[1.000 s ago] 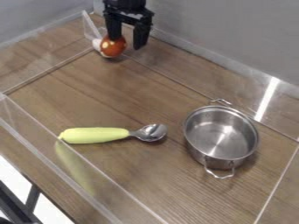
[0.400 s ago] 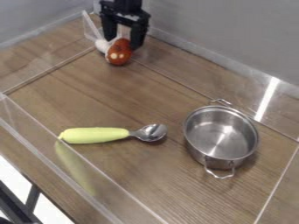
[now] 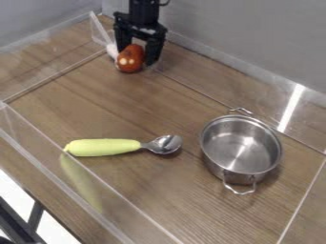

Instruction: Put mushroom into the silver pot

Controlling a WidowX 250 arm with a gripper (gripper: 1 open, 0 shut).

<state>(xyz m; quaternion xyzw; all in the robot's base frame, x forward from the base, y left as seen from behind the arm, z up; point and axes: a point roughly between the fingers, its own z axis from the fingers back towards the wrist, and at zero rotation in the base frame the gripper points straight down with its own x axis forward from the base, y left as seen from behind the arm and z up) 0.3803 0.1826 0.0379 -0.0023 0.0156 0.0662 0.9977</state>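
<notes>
The mushroom (image 3: 130, 62), with a red-brown cap and a pale stem, lies on the wooden table at the far left corner. My black gripper (image 3: 140, 57) points straight down over it, open, with one finger on each side of the mushroom. Whether the fingers touch it is not clear. The silver pot (image 3: 242, 149) stands empty at the right, well apart from the gripper.
A metal spoon with a yellow handle (image 3: 121, 147) lies in the front middle, left of the pot. Clear plastic walls (image 3: 51, 43) run around the wooden table (image 3: 152, 105), and the gripper is close to the back corner.
The gripper has sunk toward the table so its open fingers now straddle the mushroom. Pot and spoon have not moved.
</notes>
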